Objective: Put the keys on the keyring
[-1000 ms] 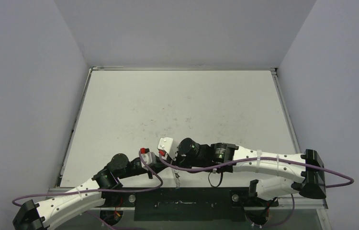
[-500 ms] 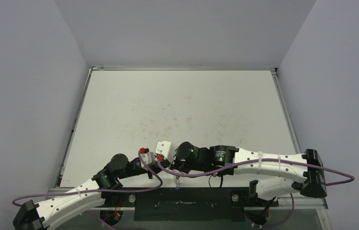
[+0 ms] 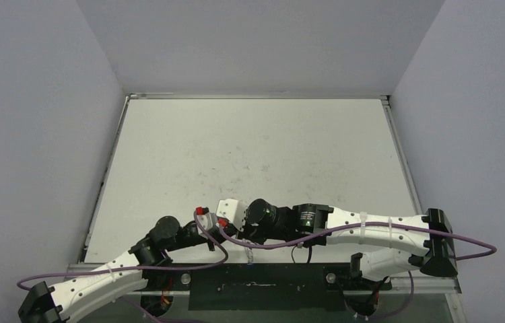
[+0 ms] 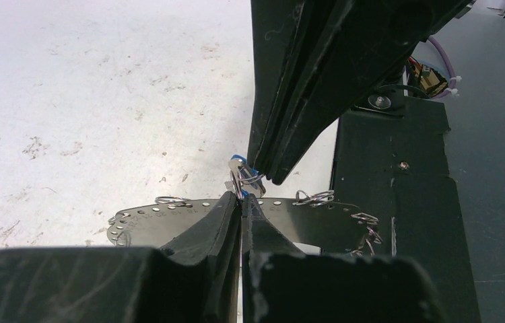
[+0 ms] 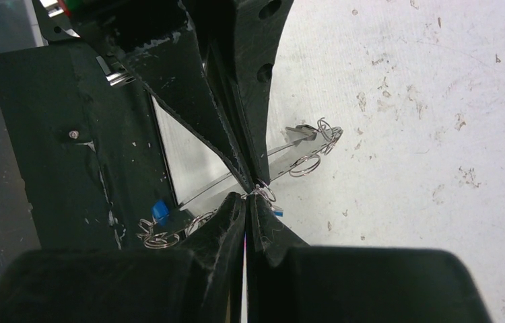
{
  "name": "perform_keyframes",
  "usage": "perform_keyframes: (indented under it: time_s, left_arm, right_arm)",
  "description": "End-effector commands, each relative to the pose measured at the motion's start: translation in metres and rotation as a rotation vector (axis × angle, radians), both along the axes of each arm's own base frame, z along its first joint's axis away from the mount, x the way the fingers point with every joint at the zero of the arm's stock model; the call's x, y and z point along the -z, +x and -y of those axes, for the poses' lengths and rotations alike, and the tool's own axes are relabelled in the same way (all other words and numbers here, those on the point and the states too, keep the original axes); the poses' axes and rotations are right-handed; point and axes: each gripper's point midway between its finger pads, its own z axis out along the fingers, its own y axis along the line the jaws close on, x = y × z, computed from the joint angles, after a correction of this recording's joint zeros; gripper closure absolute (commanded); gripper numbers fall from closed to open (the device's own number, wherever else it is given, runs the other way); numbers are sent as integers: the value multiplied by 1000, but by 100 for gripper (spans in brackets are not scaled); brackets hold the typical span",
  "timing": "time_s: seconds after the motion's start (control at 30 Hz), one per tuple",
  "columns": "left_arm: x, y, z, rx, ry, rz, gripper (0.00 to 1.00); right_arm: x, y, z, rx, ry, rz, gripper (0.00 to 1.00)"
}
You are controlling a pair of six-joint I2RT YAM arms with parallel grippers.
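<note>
The keyring [image 4: 169, 214] is a flat silver hoop with small loops along its edge; it is held up in the air over the table's near edge, partly over the black base plate, and also shows in the right wrist view [image 5: 290, 145]. My left gripper [image 4: 242, 200] is shut on one small loop at the keyring's edge. My right gripper [image 5: 245, 200] meets it tip to tip and is shut on a blue-headed key [image 4: 255, 180] pressed against that loop [image 5: 264, 192]. In the top view both grippers [image 3: 233, 227] touch. A second blue-headed key [image 5: 160, 211] is by loops over the base plate.
The black base plate [image 4: 398, 202] borders the table's near edge, right under the grippers. Loose small loops [image 5: 307, 163] stick out from the keyring's rim. The scuffed white table [image 3: 256, 155] stretches away behind, with grey walls on three sides.
My right gripper has shifted only slightly, its tips still meeting the left gripper's. The left arm has barely moved.
</note>
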Motion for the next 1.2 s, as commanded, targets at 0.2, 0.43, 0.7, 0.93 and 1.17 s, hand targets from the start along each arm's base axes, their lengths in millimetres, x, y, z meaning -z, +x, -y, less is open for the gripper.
perform_keyframes:
  time_s: [0.2, 0.43, 0.7, 0.93, 1.17]
  left_arm:
    - [-24, 2, 1, -9, -82, 52, 100]
    - [-25, 1, 1, -4, -86, 51, 100]
    - [-24, 0, 1, -4, -88, 51, 100]
    - [-24, 0, 0, -4, -88, 51, 100]
    - [-25, -1, -1, -3, -92, 54, 100]
  right_arm:
    - [-33, 11, -5, 90, 112, 34, 100]
    - [-28, 26, 8, 197, 107, 48, 100]
    - [-22, 27, 9, 203, 106, 31, 100]
    - [-27, 37, 14, 232, 199, -23, 62]
    - [-54, 43, 20, 167, 391, -76, 30]
